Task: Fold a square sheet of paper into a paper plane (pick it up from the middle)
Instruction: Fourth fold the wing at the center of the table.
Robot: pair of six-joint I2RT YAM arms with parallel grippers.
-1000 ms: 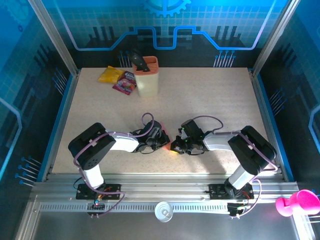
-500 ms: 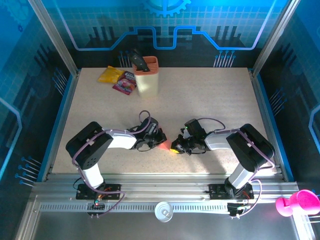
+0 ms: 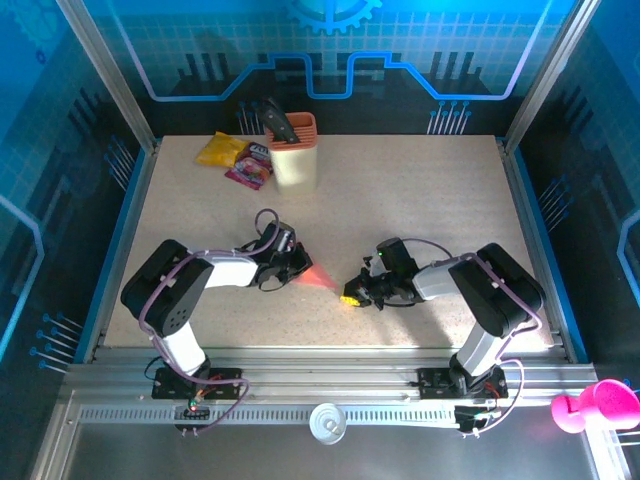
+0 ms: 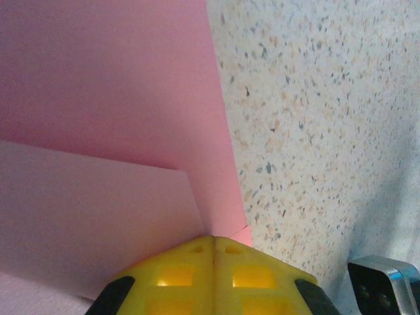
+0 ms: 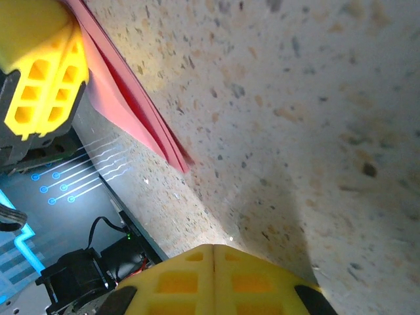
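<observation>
On speckled surface [image 3: 430, 200]: left tool [image 3: 296, 270], pinching pointed pink-red paper plane [image 3: 320, 281], pulled leftward; right tool [image 3: 352, 296] shut, empty, apart. Folding likely done.

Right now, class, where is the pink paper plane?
In the top view the paper plane is at the front centre of the table, one end in the shut left gripper, its tip pointing toward the right gripper.
</observation>
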